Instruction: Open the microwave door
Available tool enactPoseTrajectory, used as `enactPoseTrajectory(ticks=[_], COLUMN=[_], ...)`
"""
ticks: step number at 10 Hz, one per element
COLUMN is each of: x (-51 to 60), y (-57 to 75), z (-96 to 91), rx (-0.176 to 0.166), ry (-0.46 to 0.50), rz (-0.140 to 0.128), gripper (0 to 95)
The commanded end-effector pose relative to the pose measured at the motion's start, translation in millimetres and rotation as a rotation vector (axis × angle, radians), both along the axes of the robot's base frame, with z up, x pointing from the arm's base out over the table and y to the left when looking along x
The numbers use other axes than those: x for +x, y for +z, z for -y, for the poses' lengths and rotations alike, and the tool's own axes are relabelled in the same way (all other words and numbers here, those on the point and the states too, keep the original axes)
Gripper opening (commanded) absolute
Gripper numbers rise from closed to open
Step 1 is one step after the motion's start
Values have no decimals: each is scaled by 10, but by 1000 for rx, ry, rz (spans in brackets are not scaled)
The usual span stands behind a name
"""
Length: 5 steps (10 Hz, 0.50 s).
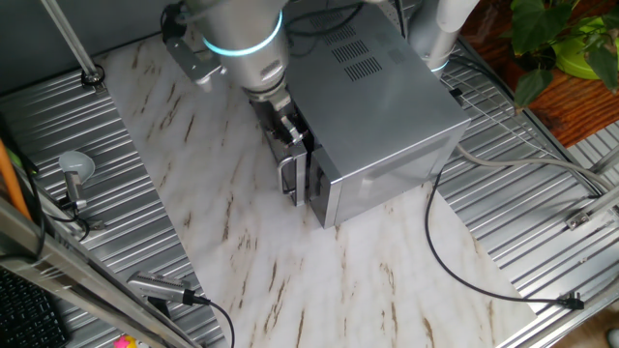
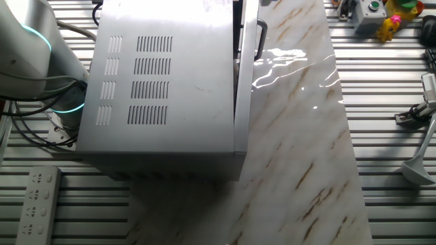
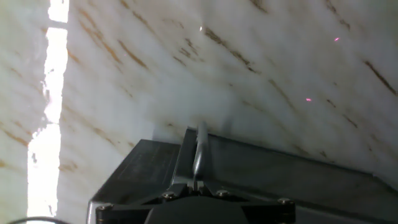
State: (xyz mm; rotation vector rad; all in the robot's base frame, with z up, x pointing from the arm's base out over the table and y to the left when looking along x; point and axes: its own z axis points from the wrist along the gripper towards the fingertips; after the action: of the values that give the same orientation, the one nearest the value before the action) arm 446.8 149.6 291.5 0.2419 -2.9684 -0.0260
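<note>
The microwave (image 1: pixel 377 106) is a large silver box with vent slots on top, also in the other fixed view (image 2: pixel 170 82). Its dark door (image 1: pixel 301 174) faces the marble table and seems slightly ajar at the handle end; it also shows in the other fixed view (image 2: pixel 240 102) and the hand view (image 3: pixel 149 168). The silver bar handle (image 1: pixel 287 182) runs along the door's edge (image 2: pixel 261 41). My gripper (image 1: pixel 290 135) is at the handle's upper part. In the hand view the gripper (image 3: pixel 198 182) is shut on the handle (image 3: pixel 199 146).
A marble tabletop (image 1: pixel 222 251) lies in front of the door. A black cable (image 1: pixel 455 261) loops right of the microwave. A white arm base (image 1: pixel 440 29) stands behind it. A power strip (image 2: pixel 37 204) lies on the ribbed metal surface. A plant (image 1: pixel 571 39) is far right.
</note>
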Motion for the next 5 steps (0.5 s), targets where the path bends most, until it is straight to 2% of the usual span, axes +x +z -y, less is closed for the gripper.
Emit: enactPoseTrajectory(ticks=[1,2,3,5], x=[-204,-232,-352,-413], y=[-30,-39,-99,-134], z=[3,5,23,31], rx=[-6,-6,-5,-5], ry=[-7,-8,-10,-10], rz=[11,12,18,23], gripper=[0,0,0,0])
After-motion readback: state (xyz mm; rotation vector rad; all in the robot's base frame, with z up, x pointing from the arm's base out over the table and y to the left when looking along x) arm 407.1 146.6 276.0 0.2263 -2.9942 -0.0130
